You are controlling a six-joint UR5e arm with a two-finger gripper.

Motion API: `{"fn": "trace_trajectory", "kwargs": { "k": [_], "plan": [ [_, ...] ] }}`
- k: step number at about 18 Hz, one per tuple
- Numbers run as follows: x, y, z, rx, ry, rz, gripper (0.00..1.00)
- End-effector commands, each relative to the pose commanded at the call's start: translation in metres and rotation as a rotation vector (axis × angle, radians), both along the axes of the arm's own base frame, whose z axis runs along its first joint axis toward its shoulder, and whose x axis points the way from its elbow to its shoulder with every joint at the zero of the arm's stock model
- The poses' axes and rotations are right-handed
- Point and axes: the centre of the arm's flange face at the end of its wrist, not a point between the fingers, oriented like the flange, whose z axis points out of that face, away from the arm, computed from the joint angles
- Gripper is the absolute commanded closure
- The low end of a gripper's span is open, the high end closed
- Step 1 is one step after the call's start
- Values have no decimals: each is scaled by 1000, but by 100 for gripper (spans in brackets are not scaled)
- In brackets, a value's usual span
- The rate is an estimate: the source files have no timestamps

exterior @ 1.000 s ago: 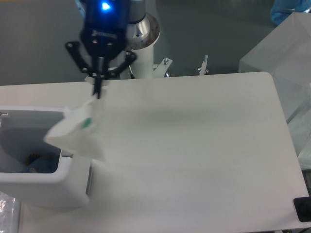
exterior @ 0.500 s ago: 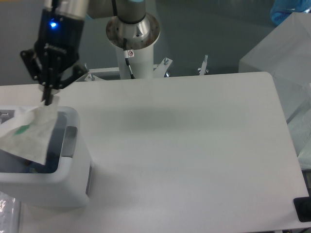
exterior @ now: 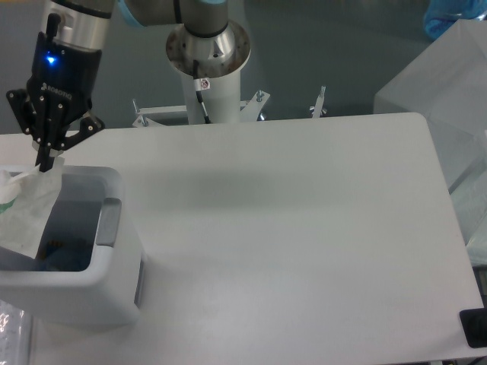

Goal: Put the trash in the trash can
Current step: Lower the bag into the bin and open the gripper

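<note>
The black claw is pinching shut on the top corner of the crumpled, translucent white wrapper, which is hanging just below it inside the boxy, round-cornered white plastic trash can sitting on the smooth white counter.

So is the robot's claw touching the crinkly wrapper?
Touching. The fixed camera shows the gripper with its fingertips closed on the top corner of the wrapper, which hangs from it over the trash can.
</note>
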Motion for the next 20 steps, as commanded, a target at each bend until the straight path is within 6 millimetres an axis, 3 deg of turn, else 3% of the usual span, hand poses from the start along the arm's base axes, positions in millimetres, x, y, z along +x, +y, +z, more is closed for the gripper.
{"fn": "trace_trajectory", "kwargs": {
  "k": [12, 13, 15, 16, 17, 19, 20],
  "plan": [
    [2, 2, -17, -22, 21, -42, 99],
    [2, 2, -17, -23, 21, -43, 92],
    [3, 1, -20, -27, 18, -43, 87],
    [3, 0, -21, -30, 17, -43, 80],
    [3, -1, -21, -28, 16, -40, 69],
    [3, -3, -17, -22, 21, -39, 36],
    [3, -2, -13, -17, 23, -38, 26]
  ]
}}
